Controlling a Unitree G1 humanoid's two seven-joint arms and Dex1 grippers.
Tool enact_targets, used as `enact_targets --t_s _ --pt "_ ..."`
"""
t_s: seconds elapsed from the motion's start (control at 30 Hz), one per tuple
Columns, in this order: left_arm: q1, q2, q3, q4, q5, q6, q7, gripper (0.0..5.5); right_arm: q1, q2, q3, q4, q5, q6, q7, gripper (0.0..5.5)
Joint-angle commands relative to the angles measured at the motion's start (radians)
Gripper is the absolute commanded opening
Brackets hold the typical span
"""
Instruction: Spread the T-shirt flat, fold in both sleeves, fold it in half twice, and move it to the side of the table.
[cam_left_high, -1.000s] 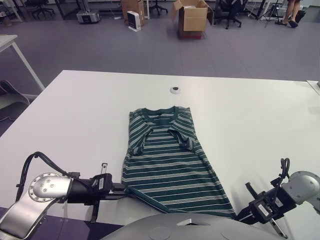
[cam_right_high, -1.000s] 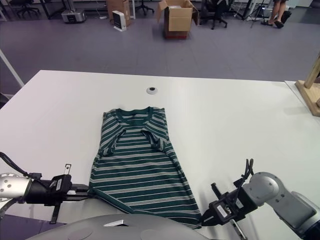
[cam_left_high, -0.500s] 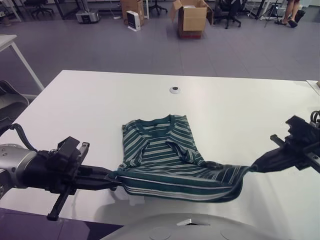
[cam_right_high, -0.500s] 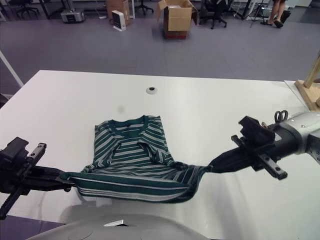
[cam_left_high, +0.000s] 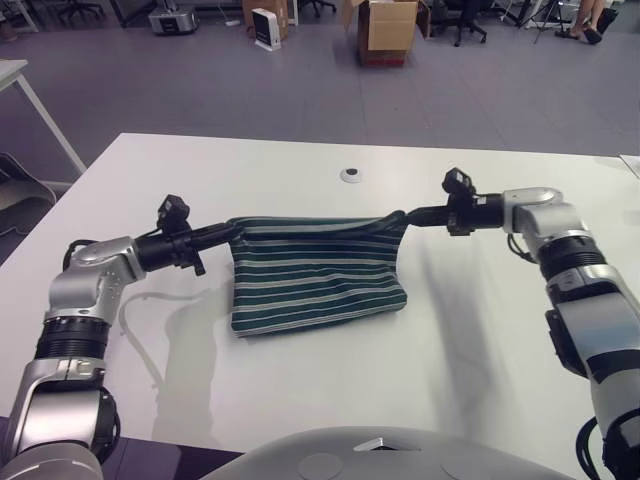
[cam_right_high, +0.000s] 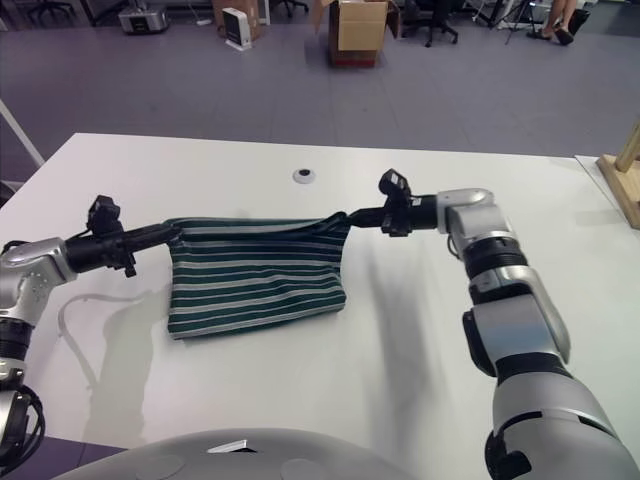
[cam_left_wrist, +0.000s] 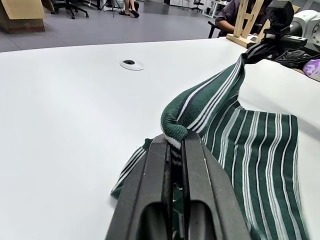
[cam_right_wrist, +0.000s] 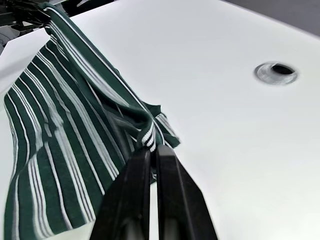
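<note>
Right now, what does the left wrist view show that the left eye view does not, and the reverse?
Left wrist view: fingers of the left gripper shut on a T-shirt corner, close up; a wooden frame behind. Left eye view: the shirt's whole outline, lower edge on the table. Both: right gripper holding the other corner; the round table port.

A broad white table (cam_left_high: 300, 390) stands on grey floor (cam_left_high: 200, 90). Beyond its far edge sit an open cardboard box (cam_left_high: 386, 26) and dark office chairs (cam_left_high: 468, 12); a wooden frame (cam_right_high: 622, 185) stands off its right end.
</note>
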Motion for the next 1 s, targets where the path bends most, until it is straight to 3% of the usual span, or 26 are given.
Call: enact_targets --t_s 0.03,0.2,0.3,0.4,0.47,0.57,0.67,0.8,0.87,1.0 --pt "-0.017 -0.037 -0.026 0.054 0.079 -0.040 0.010 0.32 -0.062 0.069 -0.062 0.088 -0.049 -0.061 -0.087 0.00" --pt "-0.073 -0.094 0.017 0.208 0.159 -0.082 0.154 1.22 -0.078 0.120 -0.104 0.153 -0.128 -0.089 -0.249 1.13" --pt "-0.080 -0.096 0.063 0.244 0.159 -0.082 0.203 1.71 -0.024 0.119 -0.109 0.027 -0.133 -0.097 -0.189 1.67" --pt "-0.095 -0.087 0.146 0.333 0.155 -0.104 0.304 2.12 0.185 0.123 -0.025 -0.439 -0.098 -0.011 -0.101 2.06" --pt "-0.095 -0.094 0.207 0.345 0.141 -0.143 0.377 2.38 0.325 0.138 0.060 -0.705 -0.142 0.035 -0.159 2.06" --pt "-0.066 -0.111 0.265 0.296 0.117 -0.175 0.431 2.79 0.446 0.079 0.224 -0.872 -0.375 -0.012 -0.241 2.06" --pt "-0.031 -0.131 0.281 0.236 0.124 -0.190 0.459 2.79 0.521 -0.053 0.323 -0.995 -0.498 -0.036 -0.169 2.06" --pt "-0.020 -0.157 0.281 0.186 0.143 -0.197 0.497 2.79 0.487 -0.231 0.277 -0.938 -0.565 -0.140 -0.138 2.06" --pt "0.000 -0.177 0.265 0.121 0.149 -0.196 0.505 2.79 0.386 -0.297 0.241 -0.752 -0.605 -0.274 -0.172 2.06" --pt "0.003 -0.236 0.211 -0.012 0.156 -0.178 0.520 2.79 0.135 -0.193 0.233 -0.329 -0.732 -0.449 -0.468 2.06"
